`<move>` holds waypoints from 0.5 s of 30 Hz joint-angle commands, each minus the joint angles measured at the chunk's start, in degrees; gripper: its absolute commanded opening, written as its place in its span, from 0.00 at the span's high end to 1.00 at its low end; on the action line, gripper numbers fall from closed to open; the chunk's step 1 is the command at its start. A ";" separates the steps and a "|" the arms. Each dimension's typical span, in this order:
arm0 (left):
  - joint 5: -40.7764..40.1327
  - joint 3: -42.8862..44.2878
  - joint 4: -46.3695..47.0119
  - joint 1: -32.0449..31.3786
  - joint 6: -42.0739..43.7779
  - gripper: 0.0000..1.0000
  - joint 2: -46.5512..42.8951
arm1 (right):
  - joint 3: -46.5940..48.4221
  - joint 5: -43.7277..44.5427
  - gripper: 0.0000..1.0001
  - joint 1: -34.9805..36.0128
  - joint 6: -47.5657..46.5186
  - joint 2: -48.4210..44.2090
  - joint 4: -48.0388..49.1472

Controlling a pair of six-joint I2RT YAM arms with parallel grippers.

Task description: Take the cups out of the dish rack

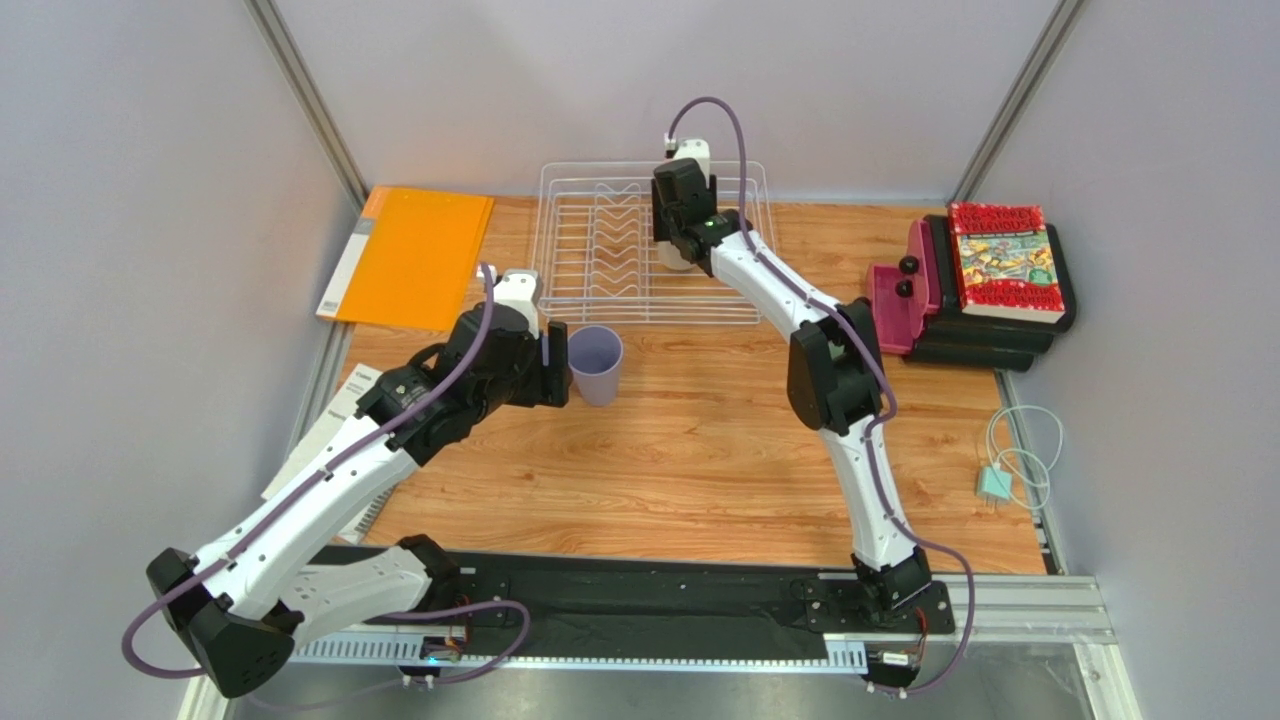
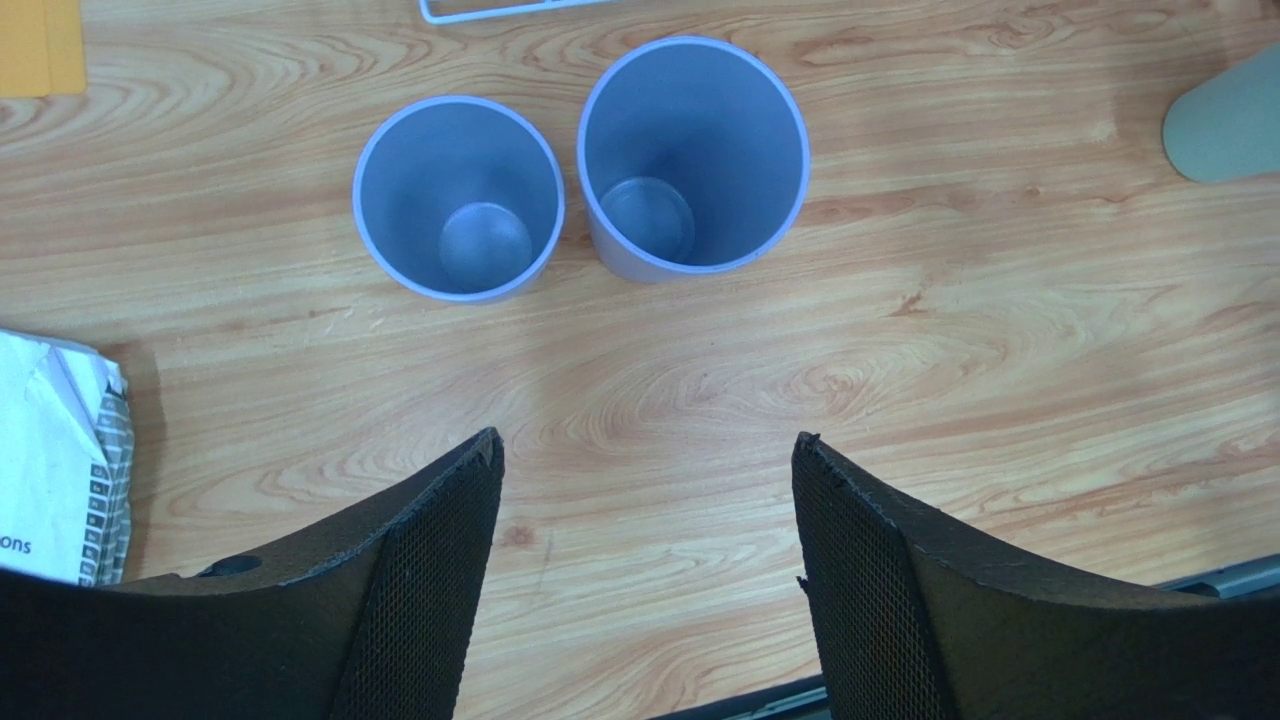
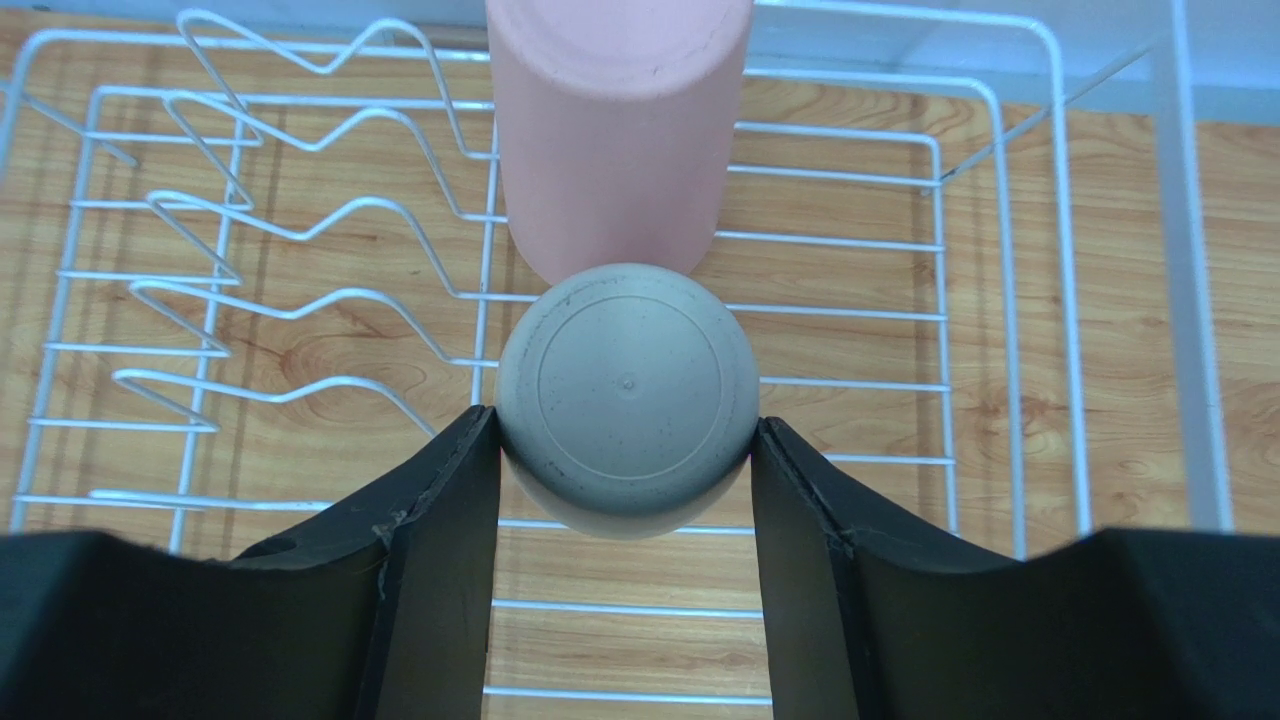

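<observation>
Inside the white wire dish rack (image 3: 1052, 165) a sage green cup (image 3: 625, 393) stands upside down. My right gripper (image 3: 625, 420) is shut on it, one finger pressed against each side. A pink cup (image 3: 616, 135) stands upside down right behind it. From above, the right gripper (image 1: 684, 252) reaches into the right half of the dish rack (image 1: 559, 188). Two lavender cups (image 2: 458, 203) (image 2: 691, 158) stand upright side by side on the wooden table. My left gripper (image 2: 646, 443) hangs open just short of them with nothing between its fingers. Only one lavender cup (image 1: 595, 365) shows from above.
An orange folder (image 1: 409, 258) lies left of the rack. A printed sheet (image 2: 60, 450) lies by the left arm. At the right sit a stack of books (image 1: 1004, 263), a maroon object (image 1: 906, 300) and a coiled cable (image 1: 1022, 465). A pale grey rounded shape (image 2: 1232, 128) is cut off at the frame edge.
</observation>
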 commanded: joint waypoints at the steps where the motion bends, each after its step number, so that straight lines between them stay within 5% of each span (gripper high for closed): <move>1: 0.59 -0.24 1.88 -0.09 -1.12 0.24 -1.83 | -0.55 2.40 1.00 0.69 -1.62 -9.33 2.22; 15: 6.63 -2.43 10.38 -0.18 -9.20 0.23 -5.96 | -17.49 -5.24 1.00 2.54 6.63 -32.87 2.30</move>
